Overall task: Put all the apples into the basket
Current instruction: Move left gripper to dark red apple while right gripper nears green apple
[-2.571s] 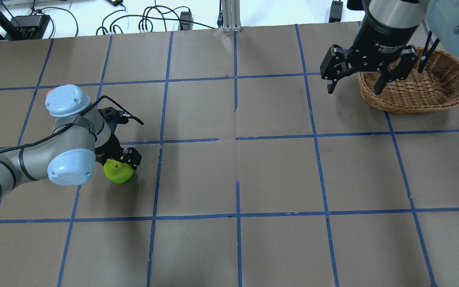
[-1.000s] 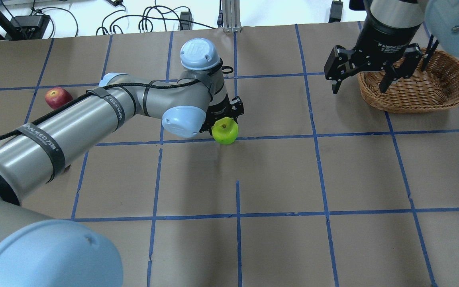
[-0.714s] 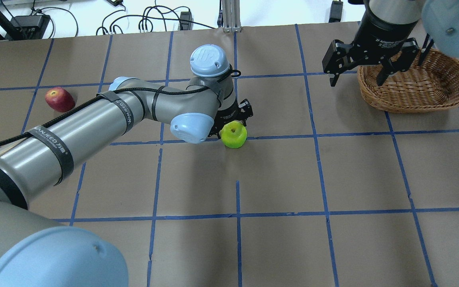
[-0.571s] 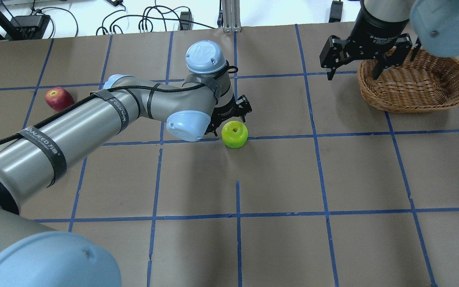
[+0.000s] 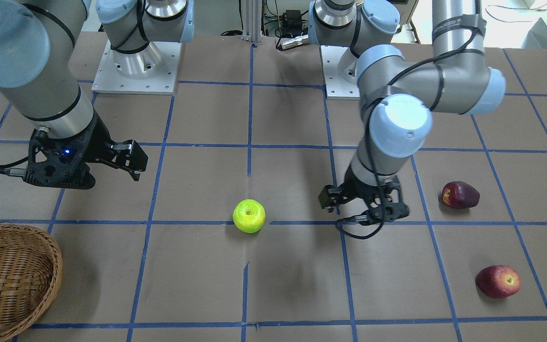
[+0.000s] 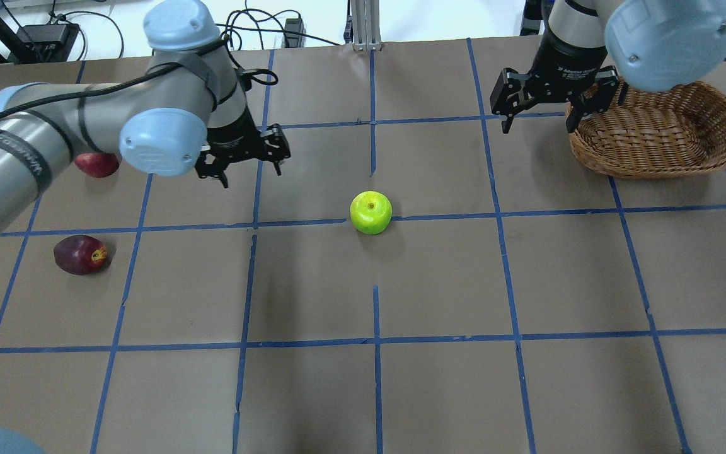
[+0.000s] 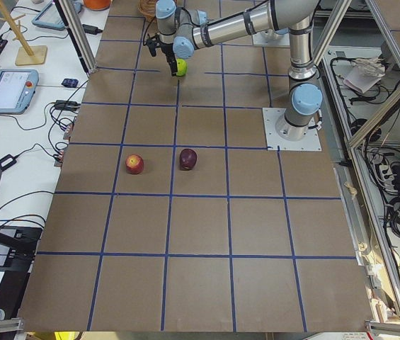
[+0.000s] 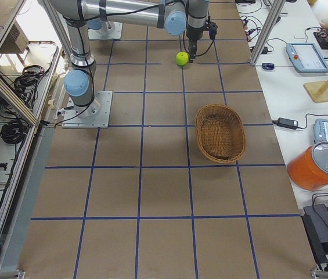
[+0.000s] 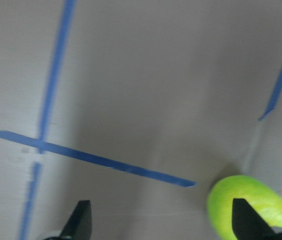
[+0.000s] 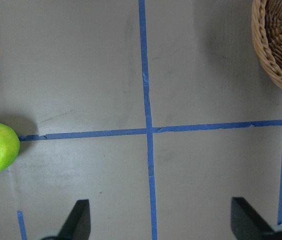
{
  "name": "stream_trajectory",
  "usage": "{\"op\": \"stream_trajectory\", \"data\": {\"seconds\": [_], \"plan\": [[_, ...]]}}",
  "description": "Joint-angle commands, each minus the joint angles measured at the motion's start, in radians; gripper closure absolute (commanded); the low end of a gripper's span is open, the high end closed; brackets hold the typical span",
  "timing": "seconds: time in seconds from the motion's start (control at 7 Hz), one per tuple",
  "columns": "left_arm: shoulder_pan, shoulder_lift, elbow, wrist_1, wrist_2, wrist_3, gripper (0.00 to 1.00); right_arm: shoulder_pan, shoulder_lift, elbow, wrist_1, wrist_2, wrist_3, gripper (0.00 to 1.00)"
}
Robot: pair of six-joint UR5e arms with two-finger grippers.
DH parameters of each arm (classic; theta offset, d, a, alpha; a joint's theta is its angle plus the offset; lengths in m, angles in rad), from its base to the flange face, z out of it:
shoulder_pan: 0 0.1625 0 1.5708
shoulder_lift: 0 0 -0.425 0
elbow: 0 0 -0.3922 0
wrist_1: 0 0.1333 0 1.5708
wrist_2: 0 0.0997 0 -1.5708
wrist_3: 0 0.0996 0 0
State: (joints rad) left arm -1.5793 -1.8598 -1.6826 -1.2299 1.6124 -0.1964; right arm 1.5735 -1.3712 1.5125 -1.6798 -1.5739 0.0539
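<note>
The yellow-green apple [image 6: 370, 212] stands free near the table's middle; it also shows in the front view [image 5: 249, 216]. The maroon apple [image 6: 79, 254] lies at the left. The red apple [image 6: 98, 165] is further back on the left, partly hidden behind my left arm. My left gripper [image 6: 249, 169] is open and empty, hanging to the left of the green apple and apart from it. Its wrist view shows the green apple [image 9: 248, 207] at the lower right. My right gripper [image 6: 537, 123] is open and empty, just left of the wicker basket [image 6: 659, 135], which holds nothing.
The tabletop is brown paper with a blue tape grid. Cables and power supplies lie beyond the far edge. The two arm bases [image 5: 133, 66] stand at the robot's side of the table.
My left gripper carried the green apple from the left to the table's middle, let it go, and drew back to the left. My right gripper shifted slightly beside the basket.
</note>
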Motion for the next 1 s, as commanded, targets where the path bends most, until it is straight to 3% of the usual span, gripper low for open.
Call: {"op": "stream_trajectory", "data": {"seconds": [0.0, 0.57, 0.86], "plan": [[0.207, 0.08, -0.106, 0.015, 0.055, 0.364, 0.0, 0.09, 0.061, -0.001, -0.017, 0.0, 0.143, 0.0], [0.531, 0.081, -0.219, 0.146, 0.029, 0.907, 0.06, 0.353, 0.262, -0.003, -0.315, 0.0, 0.522, 0.0], [0.609, 0.041, -0.265, 0.263, 0.003, 1.026, 0.03, 0.359, 0.303, -0.003, -0.317, 0.005, 0.518, 0.0]]}}
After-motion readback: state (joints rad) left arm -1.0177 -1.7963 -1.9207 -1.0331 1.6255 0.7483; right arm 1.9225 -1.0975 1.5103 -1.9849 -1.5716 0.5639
